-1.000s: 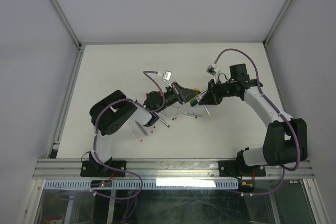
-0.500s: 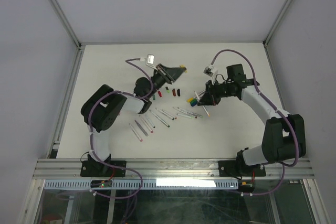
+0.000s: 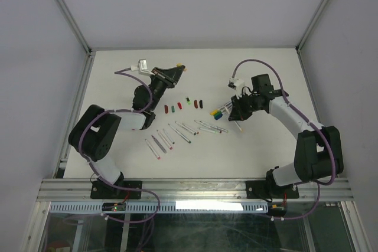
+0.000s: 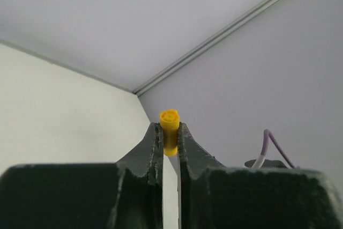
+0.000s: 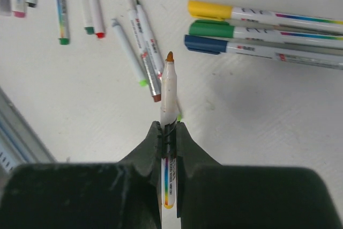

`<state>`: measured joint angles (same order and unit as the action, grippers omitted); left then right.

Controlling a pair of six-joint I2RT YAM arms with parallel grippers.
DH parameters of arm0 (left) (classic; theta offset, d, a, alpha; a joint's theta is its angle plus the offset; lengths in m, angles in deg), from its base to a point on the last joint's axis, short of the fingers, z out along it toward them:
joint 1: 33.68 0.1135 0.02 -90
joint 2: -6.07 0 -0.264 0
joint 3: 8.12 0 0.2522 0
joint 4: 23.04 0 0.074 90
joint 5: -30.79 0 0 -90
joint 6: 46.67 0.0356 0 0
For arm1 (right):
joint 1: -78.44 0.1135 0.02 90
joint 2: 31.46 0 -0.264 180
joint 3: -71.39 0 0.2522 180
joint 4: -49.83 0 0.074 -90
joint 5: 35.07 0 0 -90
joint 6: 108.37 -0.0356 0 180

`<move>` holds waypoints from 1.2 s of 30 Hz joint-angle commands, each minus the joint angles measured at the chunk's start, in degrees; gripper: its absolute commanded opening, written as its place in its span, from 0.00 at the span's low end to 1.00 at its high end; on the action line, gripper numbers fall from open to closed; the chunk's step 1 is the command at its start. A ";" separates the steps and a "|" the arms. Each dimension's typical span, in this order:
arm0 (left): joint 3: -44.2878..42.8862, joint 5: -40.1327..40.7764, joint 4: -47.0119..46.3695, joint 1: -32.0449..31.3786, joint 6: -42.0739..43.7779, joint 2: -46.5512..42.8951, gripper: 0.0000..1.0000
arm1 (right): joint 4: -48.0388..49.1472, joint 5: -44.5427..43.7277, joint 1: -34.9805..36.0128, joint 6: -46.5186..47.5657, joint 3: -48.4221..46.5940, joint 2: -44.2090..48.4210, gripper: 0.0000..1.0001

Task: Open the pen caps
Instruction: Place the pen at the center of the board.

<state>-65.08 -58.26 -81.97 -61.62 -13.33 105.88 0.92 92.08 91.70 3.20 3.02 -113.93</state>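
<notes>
My left gripper (image 4: pixel 170 128) is shut on a yellow pen cap (image 4: pixel 169 124), which sticks up past the fingertips. In the top view that gripper (image 3: pixel 177 69) is raised over the back left of the table. My right gripper (image 5: pixel 169 128) is shut on an uncapped pen (image 5: pixel 169 89) with a white barrel and a bare orange tip pointing away. It hovers at centre right (image 3: pixel 235 110). Three capped pens lie beside it: yellow (image 5: pixel 210 9), green (image 5: pixel 211 27) and blue (image 5: pixel 206 43). Several loose caps (image 3: pixel 179 107) lie in a row on the table.
Several uncapped pens (image 3: pixel 177 131) lie side by side in the middle of the white table (image 3: pixel 260 146). Grey enclosure walls and a metal rail (image 4: pixel 225 30) stand close behind the left gripper. Purple cables (image 3: pixel 254 63) loop above both wrists.
The left gripper has pulled away from the right one, swinging left and back with the yellow cap. The right gripper has barely moved and still holds the pen.
</notes>
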 commanded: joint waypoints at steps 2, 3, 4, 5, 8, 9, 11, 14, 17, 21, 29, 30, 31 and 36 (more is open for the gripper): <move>3.44 -1.30 11.21 -1.47 3.49 -8.09 0.00 | 3.42 -13.40 2.21 4.73 -0.61 -1.13 0.03; 3.79 -1.19 13.24 -2.01 4.16 -9.34 0.00 | 3.43 -14.56 3.00 5.38 -0.86 -1.57 0.03; 3.95 -1.04 15.64 -2.46 5.52 -10.51 0.00 | 3.57 -15.45 3.87 5.76 -0.88 -1.92 0.04; 3.98 -0.85 18.09 -3.02 6.59 -11.58 0.00 | 3.60 -16.24 4.69 6.03 -0.80 -2.35 0.06; 4.88 0.02 24.21 -4.47 8.74 -14.51 0.00 | 2.73 -17.87 6.42 6.70 -1.01 -4.61 0.07; 5.49 0.32 25.02 -4.87 9.07 -15.31 0.00 | 2.30 -18.17 6.63 6.93 -1.14 -5.43 0.07; 6.49 1.20 26.39 -5.75 9.60 -16.56 0.00 | 1.46 -19.01 6.85 7.38 -1.30 -6.94 0.07; 6.05 2.73 30.67 -6.78 8.91 -17.03 0.00 | 1.06 -20.21 7.21 7.52 -1.16 -8.39 0.09; 3.39 3.71 36.79 -7.65 7.11 -15.68 0.00 | 0.72 -20.61 7.55 7.53 -1.18 -9.13 0.10; 0.78 5.47 40.93 -8.93 6.31 -13.58 0.00 | 0.21 -20.90 7.90 7.53 -1.30 -10.49 0.13; -2.48 6.52 44.07 -11.16 5.78 -9.99 0.00 | -0.24 -21.04 7.98 6.75 -1.71 -11.13 0.24; -2.88 6.47 44.31 -11.39 5.70 -9.47 0.00 | -0.24 -21.09 7.93 6.67 -1.65 -11.13 0.25; -3.41 6.47 44.50 -11.72 5.62 -8.98 0.00 | -0.21 -21.19 7.97 6.61 -1.65 -11.05 0.26; -5.63 6.38 45.66 -12.73 5.60 -6.65 0.00 | -0.15 -21.52 7.89 6.02 -1.64 -10.48 0.32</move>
<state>-67.11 -53.01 -36.42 -73.32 -7.23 98.12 0.68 71.80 99.39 9.73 2.89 -125.19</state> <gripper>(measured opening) 0.063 0.305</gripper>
